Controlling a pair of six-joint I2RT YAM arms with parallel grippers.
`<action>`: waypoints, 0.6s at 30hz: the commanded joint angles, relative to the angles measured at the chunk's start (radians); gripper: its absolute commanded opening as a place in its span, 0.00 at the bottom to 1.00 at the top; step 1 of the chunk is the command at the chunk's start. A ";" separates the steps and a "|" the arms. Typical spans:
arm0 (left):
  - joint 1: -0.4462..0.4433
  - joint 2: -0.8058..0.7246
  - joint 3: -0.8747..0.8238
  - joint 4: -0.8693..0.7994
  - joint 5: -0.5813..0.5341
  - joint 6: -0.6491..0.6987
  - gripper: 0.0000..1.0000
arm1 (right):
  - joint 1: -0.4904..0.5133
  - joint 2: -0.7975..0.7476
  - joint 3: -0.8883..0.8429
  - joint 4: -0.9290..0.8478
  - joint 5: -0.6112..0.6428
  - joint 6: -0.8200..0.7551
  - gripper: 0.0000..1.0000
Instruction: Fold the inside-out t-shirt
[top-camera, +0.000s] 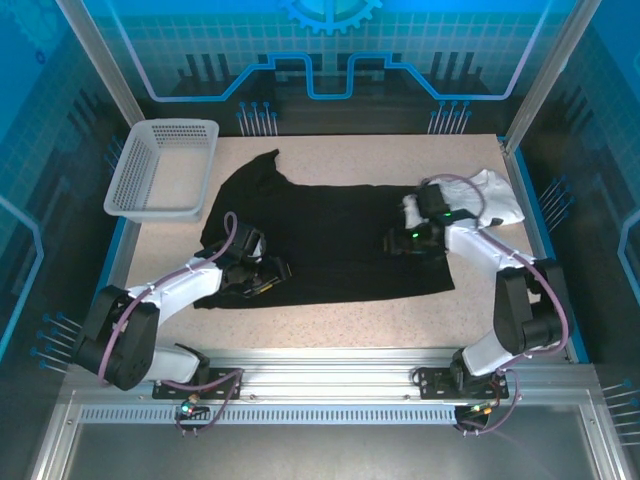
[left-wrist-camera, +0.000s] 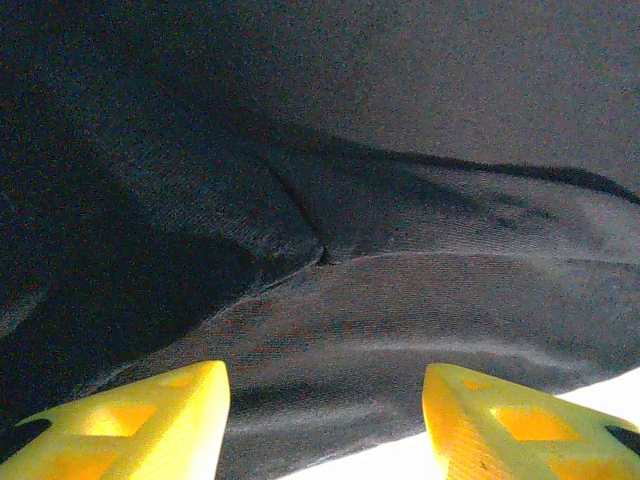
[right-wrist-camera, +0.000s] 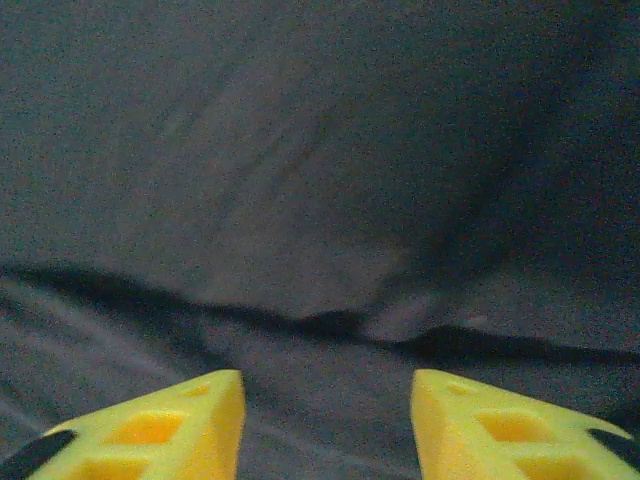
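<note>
Both open, left gripper (left-wrist-camera: 325, 368) and right gripper (right-wrist-camera: 328, 375) hover over t-shirt (top-camera: 330, 240) on speckled table (top-camera: 400, 320).

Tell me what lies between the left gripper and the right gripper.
The t-shirt: in the top view its black cloth covers the whole stretch from the left gripper to the right gripper, with nothing on it.

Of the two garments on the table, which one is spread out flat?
The black t-shirt, spread across the middle of the table; the smaller white garment lies bunched up near the far right corner.
</note>
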 joint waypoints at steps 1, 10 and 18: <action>-0.003 -0.020 0.021 -0.024 -0.009 0.026 0.55 | 0.093 0.045 0.039 -0.111 0.206 -0.186 0.59; -0.001 -0.007 0.026 -0.021 -0.002 0.032 0.55 | 0.273 0.115 0.017 -0.156 0.472 -0.231 0.78; 0.000 -0.001 0.028 -0.019 0.000 0.041 0.55 | 0.248 0.179 0.075 -0.134 0.525 -0.217 0.75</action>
